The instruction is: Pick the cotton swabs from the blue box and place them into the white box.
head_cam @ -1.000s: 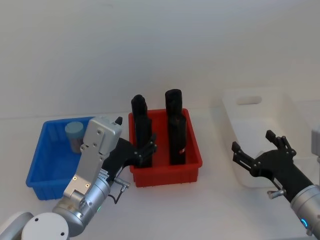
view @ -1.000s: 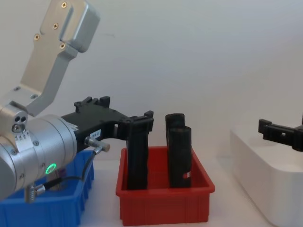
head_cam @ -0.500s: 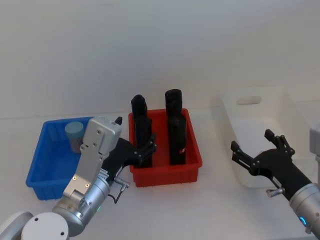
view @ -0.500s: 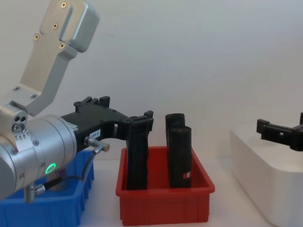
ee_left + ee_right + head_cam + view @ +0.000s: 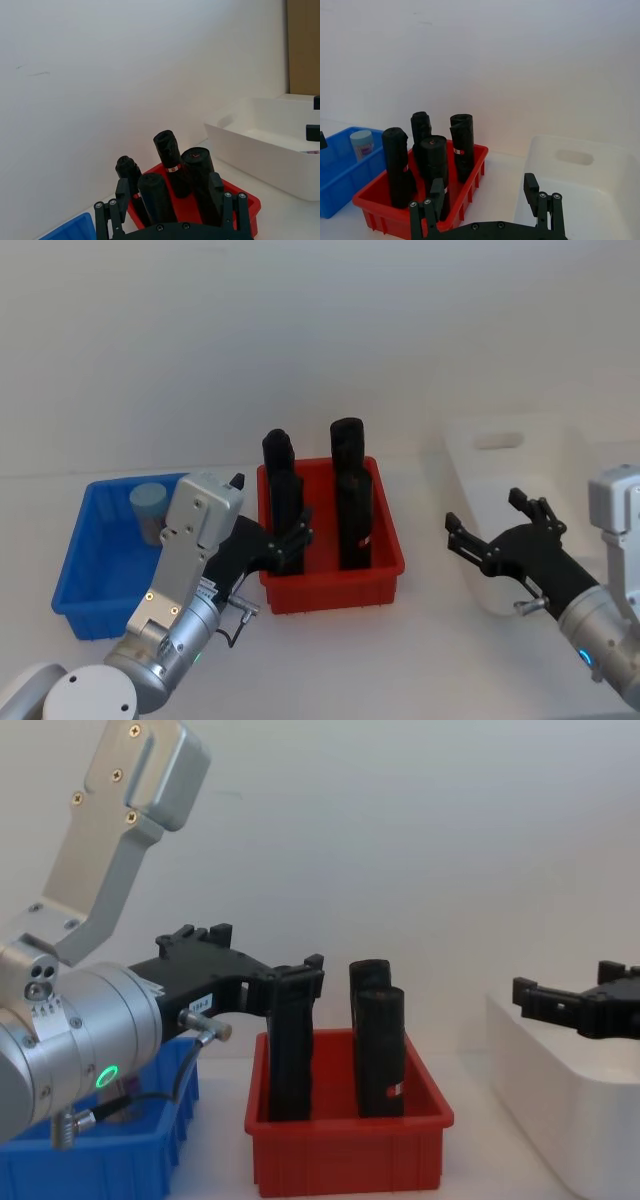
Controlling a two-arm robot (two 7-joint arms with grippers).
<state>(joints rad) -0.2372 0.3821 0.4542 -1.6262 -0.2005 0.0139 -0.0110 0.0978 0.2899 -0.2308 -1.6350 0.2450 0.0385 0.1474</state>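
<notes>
Standing upright near the far wall of the blue box [image 5: 68,562], at the table's left end, is one swab jar [image 5: 148,512] with its pale lid on top. The right wrist view shows the same jar [image 5: 362,144] inside that box [image 5: 334,186].

Left gripper [image 5: 297,540]: positioned just right of the blue box, at the near left corner of the red bin [image 5: 330,592]. Its fingers are spread wide and hold nothing. In the left wrist view they flank the black blocks [image 5: 170,180] without touching them. The jar sits apart from this gripper, to its left and farther back. The chest view shows the gripper [image 5: 300,982] level with the top of the nearest block.

Red bin: centre of the table, holding four upright black blocks.

Right gripper [image 5: 483,512]: hovering over the near left edge of the white box [image 5: 565,468], which stands at the table's right end. Its fingers are spread wide and empty. The jar is well apart from this gripper, with the red bin between them.
</notes>
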